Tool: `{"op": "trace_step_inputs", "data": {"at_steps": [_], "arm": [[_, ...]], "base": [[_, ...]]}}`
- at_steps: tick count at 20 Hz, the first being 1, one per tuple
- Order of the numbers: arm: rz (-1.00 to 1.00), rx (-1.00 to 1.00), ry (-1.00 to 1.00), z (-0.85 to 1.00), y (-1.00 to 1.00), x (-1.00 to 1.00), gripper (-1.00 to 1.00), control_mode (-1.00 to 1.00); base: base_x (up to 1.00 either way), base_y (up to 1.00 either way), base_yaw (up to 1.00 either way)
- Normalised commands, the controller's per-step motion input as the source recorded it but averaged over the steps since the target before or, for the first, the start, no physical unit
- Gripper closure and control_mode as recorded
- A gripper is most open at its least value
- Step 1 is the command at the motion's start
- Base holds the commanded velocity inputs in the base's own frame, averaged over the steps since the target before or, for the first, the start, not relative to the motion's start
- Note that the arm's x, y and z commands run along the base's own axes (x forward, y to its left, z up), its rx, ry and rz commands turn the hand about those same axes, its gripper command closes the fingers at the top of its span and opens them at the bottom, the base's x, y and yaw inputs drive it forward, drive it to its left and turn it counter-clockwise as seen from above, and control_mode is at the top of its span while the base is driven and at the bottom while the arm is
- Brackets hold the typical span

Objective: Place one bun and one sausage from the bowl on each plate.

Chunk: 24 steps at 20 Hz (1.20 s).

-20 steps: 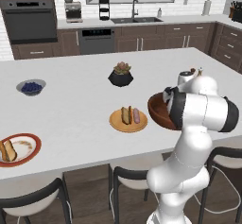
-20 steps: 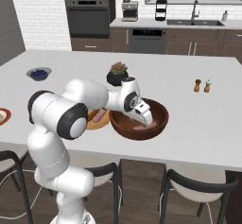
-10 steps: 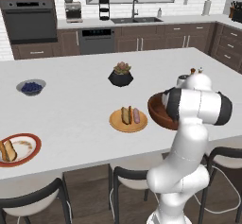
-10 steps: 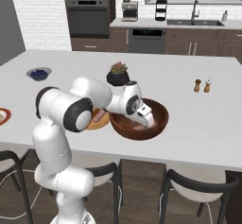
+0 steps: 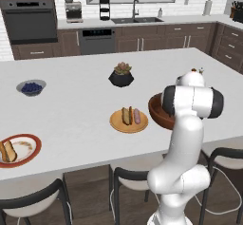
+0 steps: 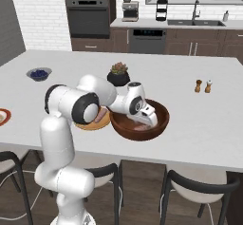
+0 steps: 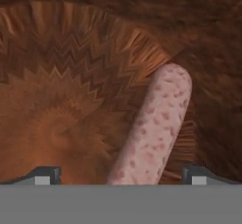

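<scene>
Holding 1 sausage (image 7: 153,128), the bowl (image 6: 161,119) sits beside 1 of 2 plates (image 5: 118,123); jaws apart.

We see a home kitchen: oven (image 5: 31,24), sink (image 5: 135,20), dark cabinets (image 5: 152,41), white island (image 5: 76,105) with stools (image 5: 38,205).

- The arm (image 5: 182,138) is made of glossy white, rounded tube-like segments, thick and smooth.
- The joints between segments show as dark grey to black rings and round end caps, clearest at the big elbow (image 6: 81,109).
- The lowest segment swells into a bulbous white base (image 6: 64,181).
- The hand (image 6: 142,115) is a white block with a dark round cap.
- Two small dark finger tips (image 7: 47,175) have pale grey pads.
</scene>
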Motion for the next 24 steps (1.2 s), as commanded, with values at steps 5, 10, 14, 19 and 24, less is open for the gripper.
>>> {"op": "trace_step_inputs", "data": {"at_steps": [5,10,14,19,24], "arm": [[0.03,-0.01,0.00,-0.49,-0.07,-0.03,-1.00,-1.00],[0.00,-0.01,0.00,-0.41,-0.05,-0.10,-1.00,-1.00],[0.01,0.00,0.00,-0.15,0.00,0.00,1.00,-1.00],[0.00,0.00,0.00,0.00,0.00,0.00,1.00,-1.00],[0.00,0.00,-0.01,0.54,0.06,-0.06,1.00,-1.00]], "base": [[0.00,0.00,0.00],[0.00,0.00,0.00],[0.00,0.00,0.00],[0.00,0.00,0.00],[0.00,0.00,0.00]]}}
